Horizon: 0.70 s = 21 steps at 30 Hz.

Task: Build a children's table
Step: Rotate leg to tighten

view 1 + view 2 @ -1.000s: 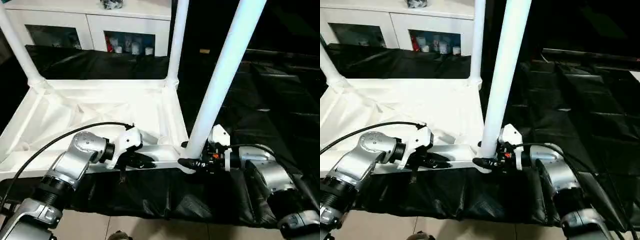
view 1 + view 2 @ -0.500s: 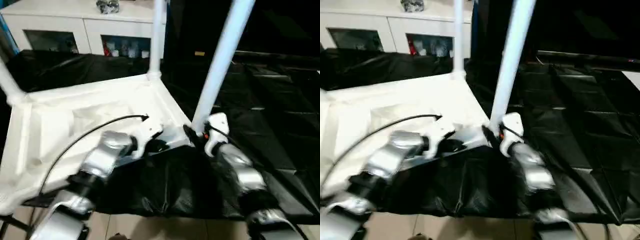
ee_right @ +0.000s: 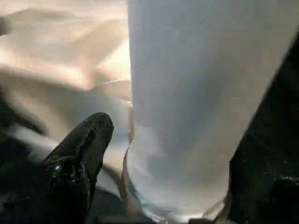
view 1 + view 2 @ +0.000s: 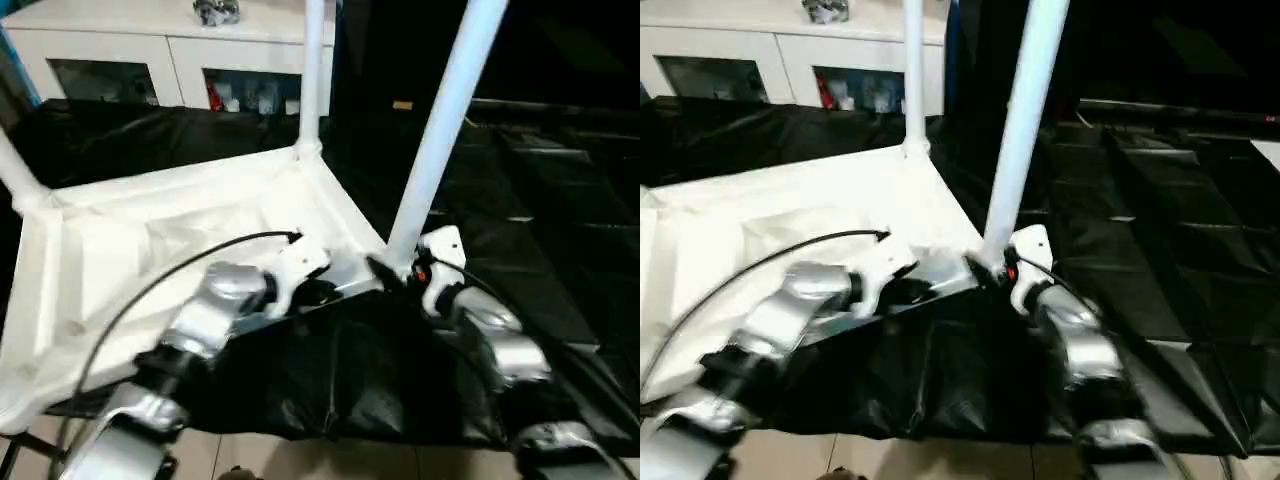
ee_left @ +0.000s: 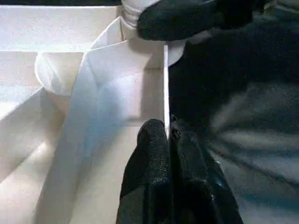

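On the black-draped bench (image 4: 560, 200), the tabletop (image 4: 130, 250) is lying upside down. The left hand (image 5: 166, 135) is pinching its near rim; the right hand (image 4: 395, 275), fingers spread, is bracketing the near-corner leg (image 4: 435, 140). Leg-seating appears underway; next, checking the socket fit.

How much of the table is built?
Three legs stand in the upturned tabletop. The left gripper pinches its rim, and the right gripper is at the nearest leg's base. Left: probably a fourth leg, then turning it over.
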Tool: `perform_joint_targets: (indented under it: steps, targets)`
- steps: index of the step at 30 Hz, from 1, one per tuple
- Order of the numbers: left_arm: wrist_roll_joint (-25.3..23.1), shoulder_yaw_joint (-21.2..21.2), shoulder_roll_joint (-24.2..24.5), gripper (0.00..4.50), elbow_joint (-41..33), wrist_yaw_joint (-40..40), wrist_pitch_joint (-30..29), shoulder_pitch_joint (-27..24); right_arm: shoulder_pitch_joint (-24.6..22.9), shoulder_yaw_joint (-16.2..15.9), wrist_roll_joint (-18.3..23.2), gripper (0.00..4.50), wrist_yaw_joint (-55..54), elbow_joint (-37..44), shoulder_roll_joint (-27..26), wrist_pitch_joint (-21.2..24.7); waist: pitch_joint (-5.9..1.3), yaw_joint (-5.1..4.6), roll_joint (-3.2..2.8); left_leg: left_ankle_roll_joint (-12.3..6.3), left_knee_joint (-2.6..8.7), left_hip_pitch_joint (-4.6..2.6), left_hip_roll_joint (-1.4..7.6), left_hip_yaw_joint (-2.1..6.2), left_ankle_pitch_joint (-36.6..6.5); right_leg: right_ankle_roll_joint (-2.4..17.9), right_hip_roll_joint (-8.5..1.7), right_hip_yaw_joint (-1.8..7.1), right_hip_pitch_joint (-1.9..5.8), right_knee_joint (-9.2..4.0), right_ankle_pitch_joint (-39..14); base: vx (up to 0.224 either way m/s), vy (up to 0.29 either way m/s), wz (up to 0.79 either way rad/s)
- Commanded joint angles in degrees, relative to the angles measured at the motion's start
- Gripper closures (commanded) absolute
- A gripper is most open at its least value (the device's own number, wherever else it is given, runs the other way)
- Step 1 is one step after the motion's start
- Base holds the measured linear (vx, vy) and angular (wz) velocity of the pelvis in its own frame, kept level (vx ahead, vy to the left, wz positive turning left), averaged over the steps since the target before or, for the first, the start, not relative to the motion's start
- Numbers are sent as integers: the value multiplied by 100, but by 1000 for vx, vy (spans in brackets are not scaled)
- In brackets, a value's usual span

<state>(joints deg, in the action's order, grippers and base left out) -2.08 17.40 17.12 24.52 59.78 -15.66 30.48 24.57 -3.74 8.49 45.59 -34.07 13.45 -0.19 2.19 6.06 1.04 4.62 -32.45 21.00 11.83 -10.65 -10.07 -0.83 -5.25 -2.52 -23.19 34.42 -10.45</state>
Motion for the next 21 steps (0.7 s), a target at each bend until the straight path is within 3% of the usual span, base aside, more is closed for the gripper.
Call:
perform_joint_targets:
  steps: [1, 4, 6, 12, 14, 16, 20, 21]
  targets:
    - [320, 207, -145, 450, -147, 383, 260, -53, -10, -491, 159, 69, 860, 317, 26, 37, -299, 6, 68, -345, 350, -40, 110, 8, -1172, 1137, -236, 168, 240, -394, -1121, 0, 0, 0]
    - [362, 207, -4, 450, -170, 649, 347, -52, -30, -605, 194, 69, 1435, 428, 262, 74, -285, 26, 67, -370, 353, -32, 120, 8, -1189, 1198, -229, 164, 248, -377, -1100, 0, 0, 0]
    - [382, 216, 118, 450, -182, 875, 389, -48, -30, -664, 220, 104, 1858, 494, 414, 119, -280, 21, 84, -358, 356, -38, 123, 4, -1231, 1212, -234, 167, 243, -378, -1128, 0, 0, 0]
    - [524, 212, 440, 450, -199, 1521, 476, -21, 12, -968, 235, 146, 2741, 569, 699, 335, -257, 52, 77, -324, 366, -54, 140, -7, -1311, 1248, -235, 166, 226, -384, -1280, 0, 0, 0]
    - [524, 201, 477, 450, -180, 1598, 492, -2, 7, -1045, 236, 152, 2878, 568, 728, 375, -259, 56, 78, -297, 370, -53, 145, -5, -1309, 1242, -243, 167, 227, -376, -1314, 0, 0, 0]
    - [531, 183, 507, 450, -174, 1654, 508, 0, -14, -1108, 226, 187, 2964, 592, 740, 391, -255, 48, 90, -296, 367, -50, 147, -10, -1273, 1279, -241, 171, 222, -368, -1208, 0, 0, 0]
    - [530, 177, 558, 450, -165, 1723, 526, 8, -44, -1132, 207, 198, 2996, 606, 674, 400, -256, 59, 93, -326, 358, -50, 146, -19, -1175, 1326, -246, 173, 228, -350, -1064, 0, 0, 0]
    - [540, 170, 578, 450, -161, 1729, 528, 7, -55, -1137, 208, 226, 3017, 630, 655, 425, -253, 59, 93, -323, 359, -52, 145, -20, -1190, 1322, -246, 172, 228, -353, -1080, 0, 0, 0]
